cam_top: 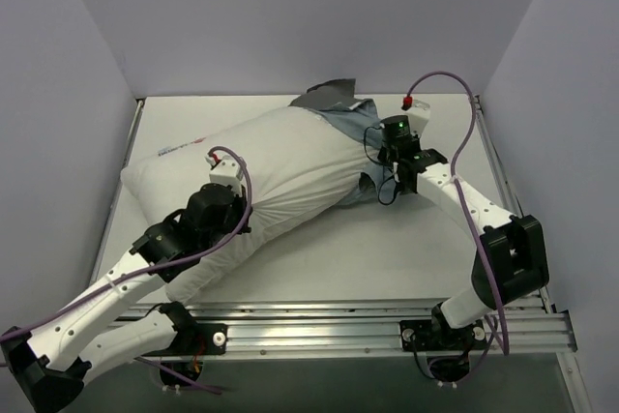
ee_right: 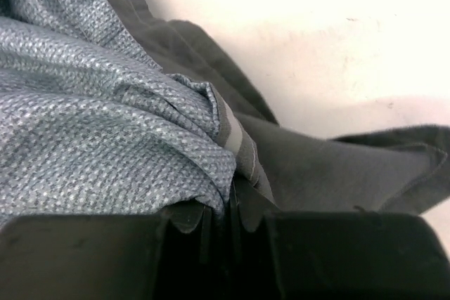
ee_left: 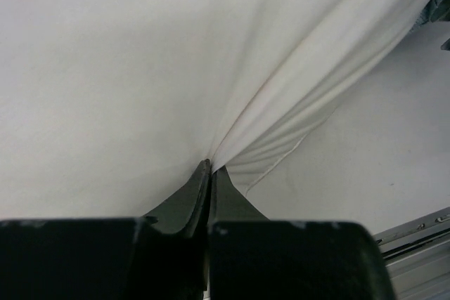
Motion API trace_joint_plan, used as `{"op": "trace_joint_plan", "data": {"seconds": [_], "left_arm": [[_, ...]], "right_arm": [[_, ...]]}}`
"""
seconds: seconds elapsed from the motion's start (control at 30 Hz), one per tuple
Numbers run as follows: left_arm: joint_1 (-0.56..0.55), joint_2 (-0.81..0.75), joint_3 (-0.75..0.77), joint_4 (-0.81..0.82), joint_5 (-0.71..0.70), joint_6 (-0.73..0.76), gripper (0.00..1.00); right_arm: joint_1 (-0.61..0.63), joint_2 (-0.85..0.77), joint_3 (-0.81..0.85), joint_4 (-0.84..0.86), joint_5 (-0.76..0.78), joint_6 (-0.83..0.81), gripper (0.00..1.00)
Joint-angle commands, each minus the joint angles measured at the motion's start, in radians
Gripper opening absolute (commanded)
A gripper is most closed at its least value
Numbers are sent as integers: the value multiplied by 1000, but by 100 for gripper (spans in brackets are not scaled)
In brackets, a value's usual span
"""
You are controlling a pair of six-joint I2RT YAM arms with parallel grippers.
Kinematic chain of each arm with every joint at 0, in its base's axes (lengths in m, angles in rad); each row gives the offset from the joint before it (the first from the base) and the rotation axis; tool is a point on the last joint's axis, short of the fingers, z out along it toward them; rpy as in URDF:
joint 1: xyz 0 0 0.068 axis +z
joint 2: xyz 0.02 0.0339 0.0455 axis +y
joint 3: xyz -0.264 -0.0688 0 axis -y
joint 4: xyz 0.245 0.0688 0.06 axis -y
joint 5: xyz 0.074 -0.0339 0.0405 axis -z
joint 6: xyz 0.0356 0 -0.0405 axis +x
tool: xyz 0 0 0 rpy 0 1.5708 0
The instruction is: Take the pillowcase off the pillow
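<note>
- Left gripper [ee_left: 209, 177], centre left, pinches the white pillow's [cam_top: 290, 166] fabric.
- Right gripper [ee_right: 226, 210], centre right, clamps the pillowcase [cam_top: 350, 125] bunched at the pillow's upper-right end.

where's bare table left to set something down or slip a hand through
Bare table lies between the pillow and the front rail, plus the far-left corner behind the pillow. It is crowded at the pillow's far end, where the right claw pinches the bunched pillowcase.
</note>
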Motion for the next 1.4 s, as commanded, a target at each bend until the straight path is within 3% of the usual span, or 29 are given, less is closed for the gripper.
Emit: {"op": "trace_joint_plan", "data": {"seconds": [0.0, 0.27, 0.43, 0.63, 0.83, 0.9, 0.97, 1.1, 1.27, 1.37], "left_arm": [[52, -85, 84, -214, -124, 21, 2], [81, -134, 135, -357, -208, 12, 2], [87, -160, 146, -386, -268, -14, 2], [89, -152, 126, -258, -86, 63, 2], [89, -180, 116, -179, 77, 104, 2], [89, -195, 126, -181, 78, 110, 2], [87, -220, 141, -191, 43, 107, 2], [89, -229, 193, -275, -136, 86, 2], [90, -218, 219, -331, -364, 35, 2], [92, -227, 227, -331, -432, -6, 2]], "right_arm": [[-138, -57, 24, -45, 142, 5, 0], [-218, -80, 68, -72, 103, -3, 0], [-331, -120, 53, -65, 1, -11, 0], [-283, -180, 18, -5, -327, -73, 0], [-163, -282, -42, -35, -346, -101, 0], [-172, -321, -56, -49, -253, -98, 0], [-210, -358, -54, -92, -156, -83, 0], [-385, -378, -15, -120, -130, -20, 0], [-422, -370, 47, -83, -93, 34, 0], [-423, -323, 111, -79, -85, 42, 0]]}}
